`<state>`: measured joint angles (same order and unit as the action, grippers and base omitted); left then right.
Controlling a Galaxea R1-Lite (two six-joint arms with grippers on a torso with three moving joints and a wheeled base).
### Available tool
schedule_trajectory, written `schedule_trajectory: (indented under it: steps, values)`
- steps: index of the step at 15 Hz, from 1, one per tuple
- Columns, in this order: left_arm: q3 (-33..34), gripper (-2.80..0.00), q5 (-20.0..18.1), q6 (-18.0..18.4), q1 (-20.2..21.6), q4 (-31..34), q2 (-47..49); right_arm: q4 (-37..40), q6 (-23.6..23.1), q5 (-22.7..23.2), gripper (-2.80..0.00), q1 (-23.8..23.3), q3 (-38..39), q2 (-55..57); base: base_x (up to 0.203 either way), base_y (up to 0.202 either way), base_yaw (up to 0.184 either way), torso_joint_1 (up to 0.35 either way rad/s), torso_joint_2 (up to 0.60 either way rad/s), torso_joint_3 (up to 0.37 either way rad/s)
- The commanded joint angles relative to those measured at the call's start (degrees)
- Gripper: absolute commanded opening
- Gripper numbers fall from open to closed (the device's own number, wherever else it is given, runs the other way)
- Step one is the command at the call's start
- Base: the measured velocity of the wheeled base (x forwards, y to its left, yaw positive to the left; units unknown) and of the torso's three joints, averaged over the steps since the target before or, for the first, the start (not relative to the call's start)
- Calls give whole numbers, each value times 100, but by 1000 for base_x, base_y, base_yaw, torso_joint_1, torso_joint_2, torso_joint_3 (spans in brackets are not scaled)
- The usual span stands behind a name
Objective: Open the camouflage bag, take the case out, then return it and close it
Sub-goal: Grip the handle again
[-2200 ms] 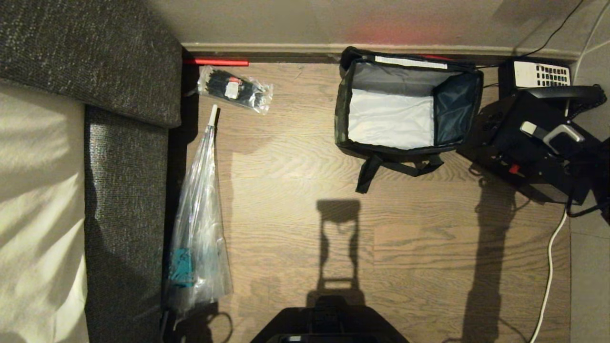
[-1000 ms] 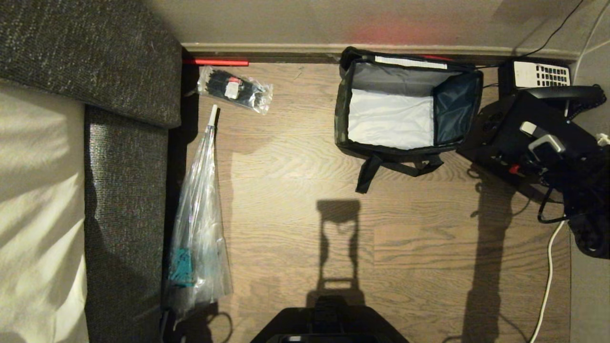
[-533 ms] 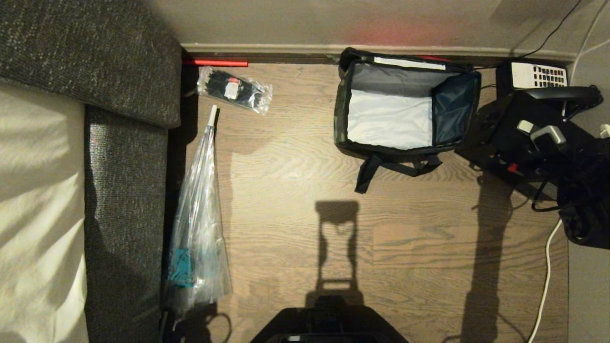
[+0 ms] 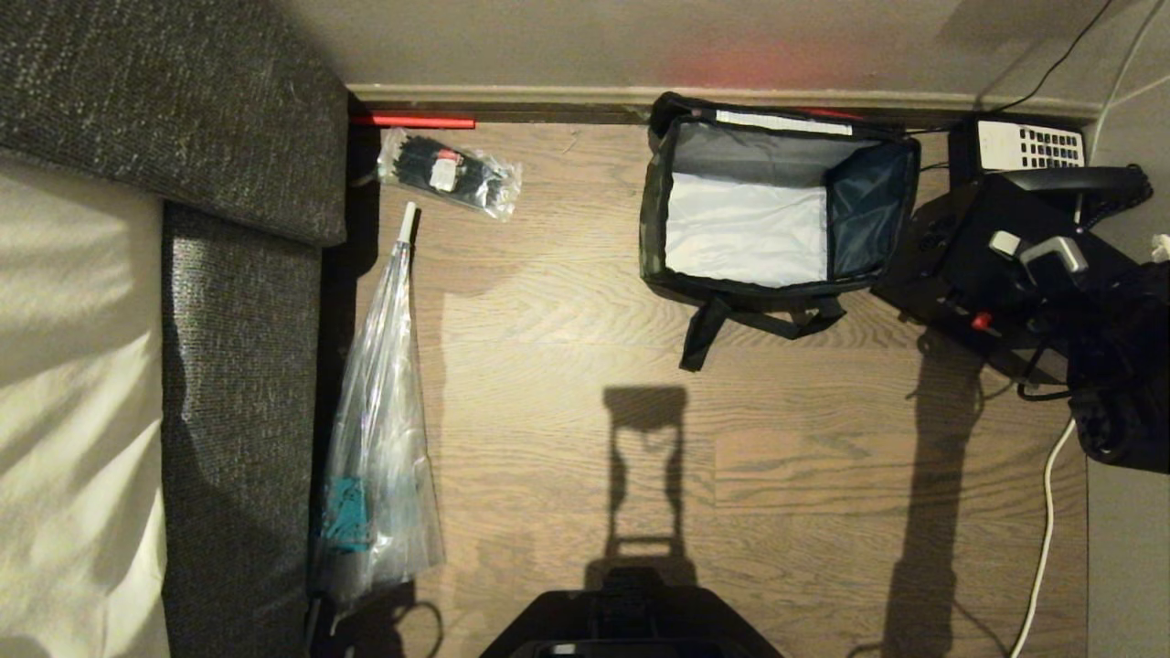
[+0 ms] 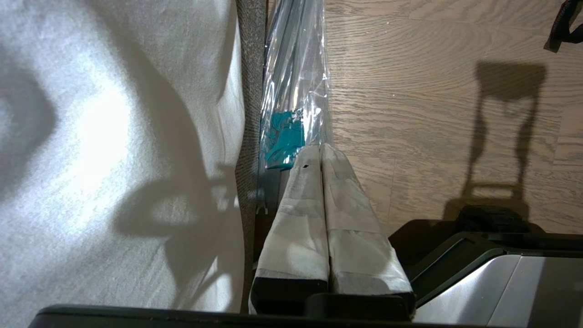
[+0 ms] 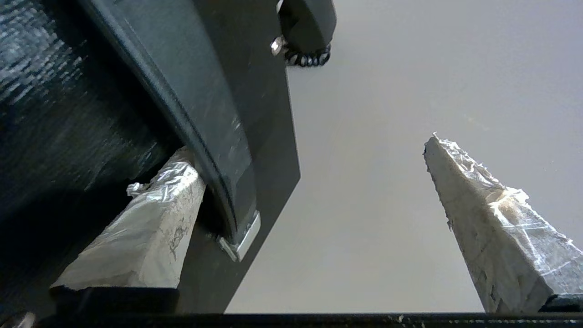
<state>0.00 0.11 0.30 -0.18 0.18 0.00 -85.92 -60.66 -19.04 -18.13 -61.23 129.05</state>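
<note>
Black case (image 4: 1005,274) beside open camouflage bag (image 4: 777,215), no legible writing, right pincer (image 6: 314,191) spread wide, left pincer (image 5: 321,152) closed.

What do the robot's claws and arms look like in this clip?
Both claws have two long tapered fingers wrapped in whitish, wrinkled tape on black bases: left claw, right claw. The right arm is black and bulky with loose black cables looping off it. The left arm itself is out of view.
</note>
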Motion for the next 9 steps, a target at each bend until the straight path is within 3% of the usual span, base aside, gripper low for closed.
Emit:
schedule_trajectory:
  steps: [1,9]
  values:
    - [8,-280,7,5,1,0,0,-56,-23,55,0,14,-137,75,0,0,0,0,0,0]
    - [9,-280,6,5,1,0,0,-165,23,292,0,11,-366,378,0,0,0,0,0,0]
